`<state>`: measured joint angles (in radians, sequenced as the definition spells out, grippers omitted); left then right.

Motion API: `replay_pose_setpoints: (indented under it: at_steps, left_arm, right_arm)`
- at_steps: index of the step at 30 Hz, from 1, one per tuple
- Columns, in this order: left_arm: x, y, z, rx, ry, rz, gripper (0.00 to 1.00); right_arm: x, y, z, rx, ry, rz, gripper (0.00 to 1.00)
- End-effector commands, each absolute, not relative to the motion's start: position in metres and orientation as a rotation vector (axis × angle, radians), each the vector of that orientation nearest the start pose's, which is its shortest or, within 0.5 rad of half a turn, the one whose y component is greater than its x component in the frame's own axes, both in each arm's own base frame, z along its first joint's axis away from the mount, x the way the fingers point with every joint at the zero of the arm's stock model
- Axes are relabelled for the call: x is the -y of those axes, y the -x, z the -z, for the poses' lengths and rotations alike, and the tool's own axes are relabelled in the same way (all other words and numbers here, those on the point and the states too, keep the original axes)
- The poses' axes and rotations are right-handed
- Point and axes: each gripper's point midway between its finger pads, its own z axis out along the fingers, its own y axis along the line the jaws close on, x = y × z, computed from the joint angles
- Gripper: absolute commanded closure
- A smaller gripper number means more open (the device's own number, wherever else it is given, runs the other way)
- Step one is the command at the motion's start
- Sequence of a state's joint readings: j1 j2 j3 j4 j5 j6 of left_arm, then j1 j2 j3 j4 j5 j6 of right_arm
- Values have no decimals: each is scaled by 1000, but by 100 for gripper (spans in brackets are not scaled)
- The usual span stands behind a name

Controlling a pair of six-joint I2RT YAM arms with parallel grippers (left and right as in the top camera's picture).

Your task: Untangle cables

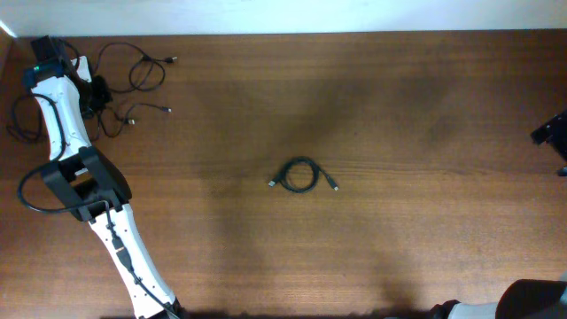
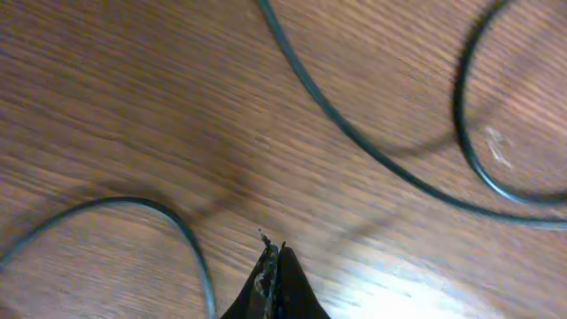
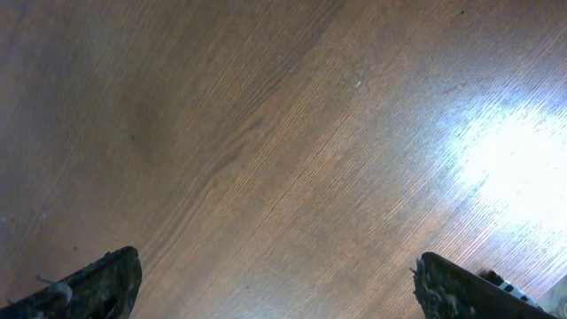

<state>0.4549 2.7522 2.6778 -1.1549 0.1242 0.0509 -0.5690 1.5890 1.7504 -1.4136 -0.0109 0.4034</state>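
Black fingertips of the left gripper (image 2: 275, 270) are pressed flat together with nothing between them, low over the wood. A thin black strand (image 2: 168, 217) curves just beside the tips without touching them. Beyond them a longer strand (image 2: 372, 151) sweeps across the grain, near a rounded loop (image 2: 465, 133).

From overhead, these loose cables (image 1: 133, 75) sprawl as wavy lines with small plug ends, well to the left of the small coil (image 1: 301, 175) and farther back. The small coil is a tight black ring with two short ends sticking out, alone and well apart from both arms. Far to the right of the small coil, the right gripper (image 3: 276, 266) hangs with its jaws wide apart and empty over bare wood.

The table (image 1: 399, 106) is brown wood with a fine grain and a bright patch of glare. A pale strip shows past its far edge.
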Motion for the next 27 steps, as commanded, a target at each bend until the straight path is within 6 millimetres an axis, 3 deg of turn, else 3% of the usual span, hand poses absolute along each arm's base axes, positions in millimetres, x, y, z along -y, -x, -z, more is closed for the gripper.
replay_pose_setpoints:
  at_steps: [1, 11, 18, 21, 24, 27]
  left_arm:
    - [-231, -539, -37, -2739, 476, 131, 100]
    - [-223, -523, -32, -2809, 498, 168, 100]
    - [-219, -527, -39, -2785, 487, 204, 100]
    - [-227, -537, -66, -2713, 485, 172, 100]
    - [-232, -548, -118, -2583, 550, 146, 100]
    - [-228, -545, -163, -2485, 659, 163, 100]
  right_arm:
    - [182, -282, -247, -2488, -1308, 48, 2]
    - [182, -282, -247, -2488, -1308, 48, 2]
    - [182, -282, -247, -2488, -1308, 48, 1]
    - [182, -282, -247, -2488, -1308, 48, 2]
    - [182, -282, -247, -2488, -1308, 48, 2]
    - [182, -282, -247, -2488, -1308, 48, 2]
